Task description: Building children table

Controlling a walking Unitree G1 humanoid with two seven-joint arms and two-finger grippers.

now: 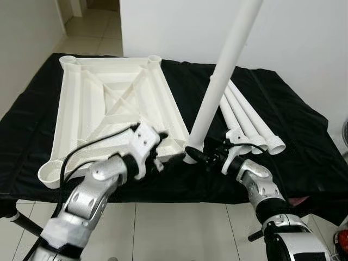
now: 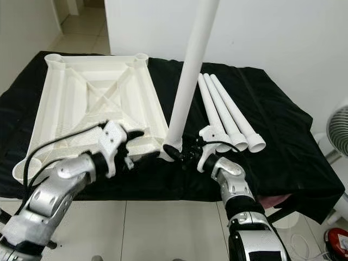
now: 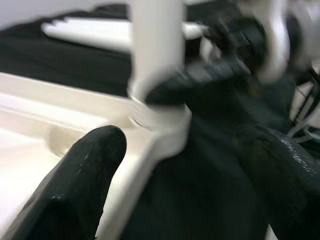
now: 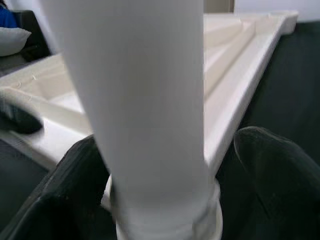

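The white table leg (image 1: 223, 81) stands tilted in the near corner socket of the upturned tabletop (image 1: 109, 103) on the black-draped surface (image 1: 304, 136) — the right tool (image 1: 202, 155) open around its base. The left tool (image 1: 163, 157) is open near the tabletop's rim beside that corner; three spare legs (image 1: 247, 122) lie alongside.

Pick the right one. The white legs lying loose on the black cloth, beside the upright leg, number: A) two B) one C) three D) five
C: three loose legs lie side by side on the black cloth, right of the upright leg, which the right tool's open fingers surround at the upside-down tabletop corner while the left tool is open beside that tabletop.
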